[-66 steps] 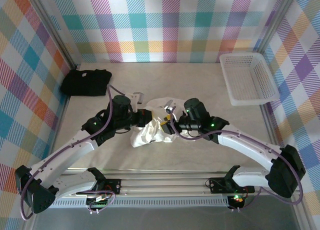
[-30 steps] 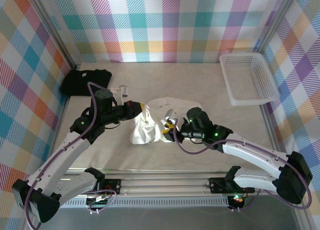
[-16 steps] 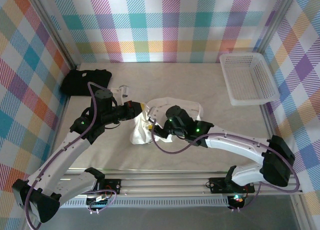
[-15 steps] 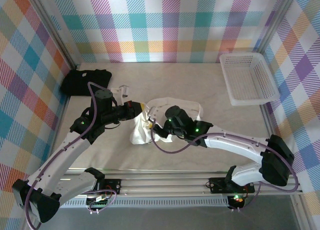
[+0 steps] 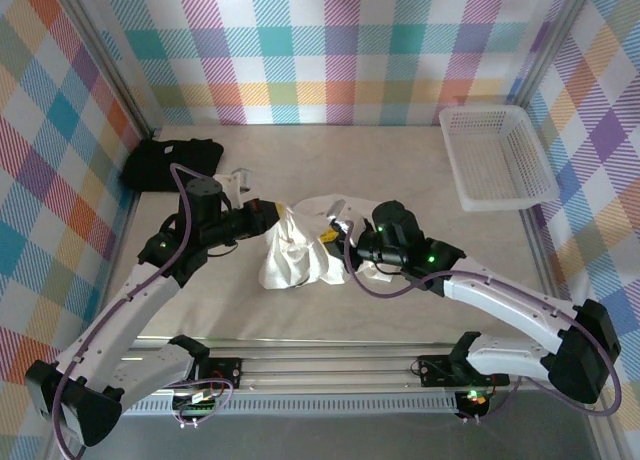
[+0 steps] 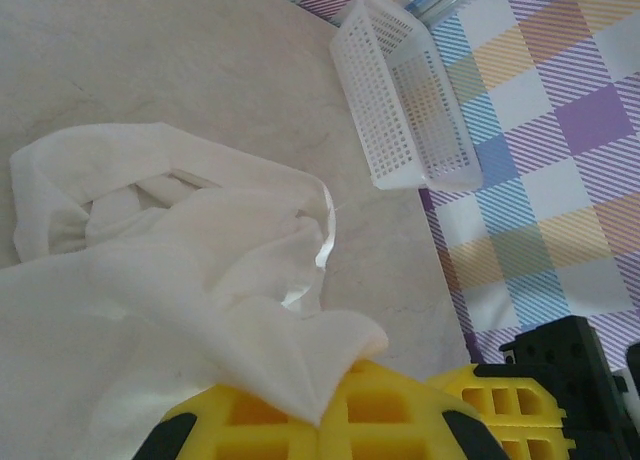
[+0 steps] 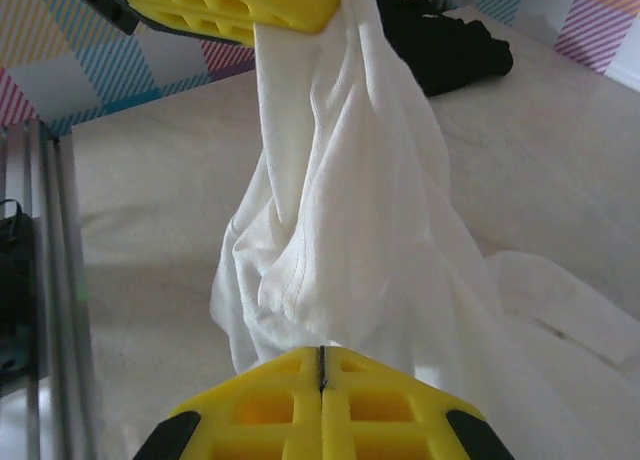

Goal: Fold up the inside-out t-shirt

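Note:
The inside-out t-shirt (image 5: 298,252) is a crumpled white heap in the middle of the table, with its left part lifted off the surface. My left gripper (image 5: 276,218) is shut on a raised fold of it; in the left wrist view the white cloth (image 6: 190,270) peaks between the yellow fingertips (image 6: 400,405). My right gripper (image 5: 336,242) is shut at the shirt's right side. From the right wrist, the shirt (image 7: 340,220) hangs like a tent from the left gripper's fingers (image 7: 235,2) down to my right gripper (image 7: 321,360), whose jaws are pressed together in front of the cloth.
A black t-shirt (image 5: 170,163) lies bunched at the back left, also seen as a dark heap (image 7: 440,40). A white plastic basket (image 5: 495,157) stands at the back right by the wall, its mesh wall (image 6: 400,100) tilted in the left wrist view. Checked walls enclose the table.
My right gripper has closed in front of the shirt and risen a little. The left gripper keeps its hold and has moved a short way left and slightly up.

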### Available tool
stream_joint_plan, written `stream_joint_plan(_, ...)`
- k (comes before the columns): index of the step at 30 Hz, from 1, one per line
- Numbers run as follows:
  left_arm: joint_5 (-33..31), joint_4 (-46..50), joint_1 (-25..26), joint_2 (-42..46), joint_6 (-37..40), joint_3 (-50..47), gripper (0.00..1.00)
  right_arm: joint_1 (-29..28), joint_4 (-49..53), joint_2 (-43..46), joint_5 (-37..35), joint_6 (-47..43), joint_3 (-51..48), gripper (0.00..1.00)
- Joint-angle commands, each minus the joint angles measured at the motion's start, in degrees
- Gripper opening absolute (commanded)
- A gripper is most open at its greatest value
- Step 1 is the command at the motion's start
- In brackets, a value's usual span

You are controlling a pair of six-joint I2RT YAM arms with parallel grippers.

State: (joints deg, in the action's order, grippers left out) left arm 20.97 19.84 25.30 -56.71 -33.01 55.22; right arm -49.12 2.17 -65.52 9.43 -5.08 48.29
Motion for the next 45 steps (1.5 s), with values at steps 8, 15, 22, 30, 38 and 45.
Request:
stream_joint_plan(8, 3.8, -2.3, -0.6, 0.6, 0.0, 0.2, 0.00, -2.2, -1.4, -7.8, -2.4, 2.2, 6.6, 0.48)
stream_joint_plan(15, 4.2, -2.0, -0.6, 0.6, 0.4, 0.1, 0.00, -2.1, -2.0, -15.6, -2.0, 1.8, 12.8, 0.43)
stream_joint_plan(22, -6.1, 3.9, -0.7, 0.4, 4.5, 1.5, 0.00, 1.4, 0.5, -11.9, 12.8, 2.3, 10.6, 0.00)
stream_joint_plan(30, -12.6, 4.0, -0.7, -2.0, 9.0, 1.6, 0.11, 6.4, -5.7, -10.0, 28.4, 11.5, 6.4, 0.00)
stream_joint_plan(38, -14.0, 6.5, 0.4, 1.6, 10.6, -1.0, 0.38, 9.8, -14.6, -11.8, 28.2, 22.8, 4.9, 0.00)
stream_joint_plan(45, -11.8, 3.9, 6.5, 4.4, 10.9, -6.8, 0.42, 10.5, -16.2, -12.8, 28.9, 24.4, 5.1, 0.00)
